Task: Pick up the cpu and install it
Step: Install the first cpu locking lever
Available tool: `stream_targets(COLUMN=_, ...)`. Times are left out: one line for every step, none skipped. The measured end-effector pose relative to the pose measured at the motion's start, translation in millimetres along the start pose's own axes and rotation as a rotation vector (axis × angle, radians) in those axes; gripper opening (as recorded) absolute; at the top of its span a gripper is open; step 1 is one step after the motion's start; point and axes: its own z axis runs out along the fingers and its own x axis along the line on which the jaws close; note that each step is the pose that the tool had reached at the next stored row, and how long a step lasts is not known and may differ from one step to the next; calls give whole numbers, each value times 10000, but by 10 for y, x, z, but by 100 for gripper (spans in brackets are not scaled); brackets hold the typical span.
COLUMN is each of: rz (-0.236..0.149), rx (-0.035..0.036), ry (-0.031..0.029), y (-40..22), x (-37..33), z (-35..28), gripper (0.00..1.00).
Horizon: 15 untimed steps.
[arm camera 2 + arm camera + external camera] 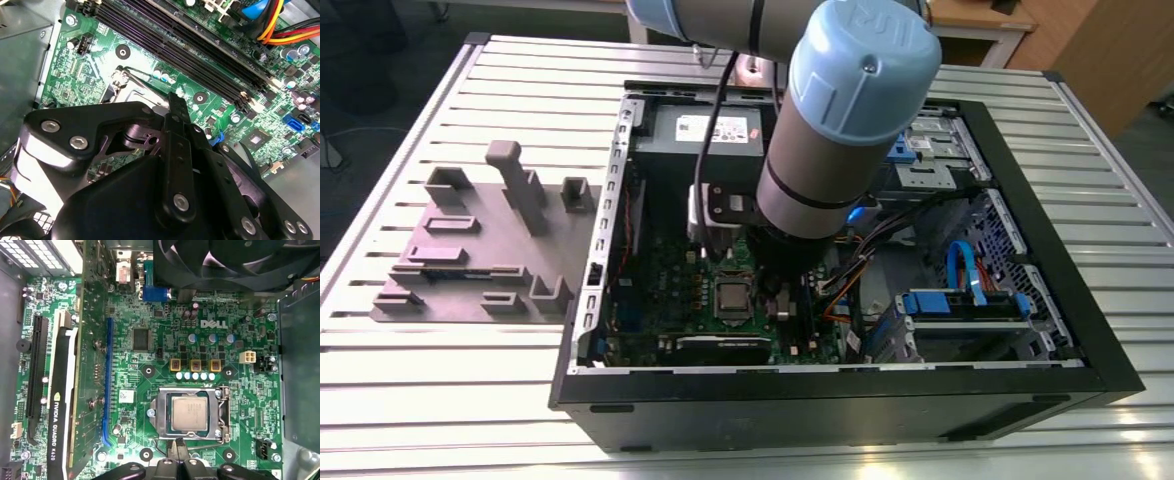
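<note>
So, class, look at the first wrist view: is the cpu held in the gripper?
No. The cpu lies flat in the socket on the motherboard, apart from the gripper.

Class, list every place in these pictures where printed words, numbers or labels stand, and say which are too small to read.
Circuit board: a large white brand word, legible, in the first wrist view.
Graphics card: white brand and model lettering along its edge, legible.
White sticker on the board: too small to read.
Power supply label: too small to read.
cpu: faint markings, unreadable.
</note>
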Motion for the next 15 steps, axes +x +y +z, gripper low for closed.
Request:
stream_targets(rz=1, rx=0, ry=17, y=-1, x=0, z=6, gripper=10)
stream_targets(rz=4, rx=0, ry=41, y=-1, x=0, z=11, gripper=10)
stream_targets(rz=5, rx=0, ry=69, y=-1, x=0, z=16, gripper=10)
stream_targets(rz=8, rx=-1, ry=107, y=-2, x=1, z=21, gripper=10)
stream_targets(rz=12, rx=-1, ry=157, y=-2, x=1, z=26, gripper=10)
stream_targets(rz=17, rx=-1, ry=207, y=-2, x=1, z=31, gripper=10)
stream_targets(rz=17, rx=-2, ry=229, y=-3, x=2, z=36, gripper=10)
stream_targets(rz=19, rx=-2, ry=246, y=-3, x=2, z=42, gripper=10)
stream_targets(rz=20, rx=-3, ry=264, y=-4, x=2, z=47, gripper=10)
stream_targets(rz=21, rx=-3, ry=270, y=-4, x=3, z=54, gripper=10)
stream_targets(rz=19, rx=-3, ry=272, y=-4, x=4, z=57, gripper=10)
stream_targets(rz=16, rx=-3, ry=273, y=-4, x=4, z=60, gripper=10)
stream_targets(rz=10, rx=-3, ry=273, y=-4, x=4, z=61, gripper=10)
stream_targets(rz=1, rx=-4, ry=276, y=-5, x=3, z=61, gripper=10)
stream_targets(rz=-4, rx=-4, ry=276, y=-5, x=3, z=62, gripper=10)
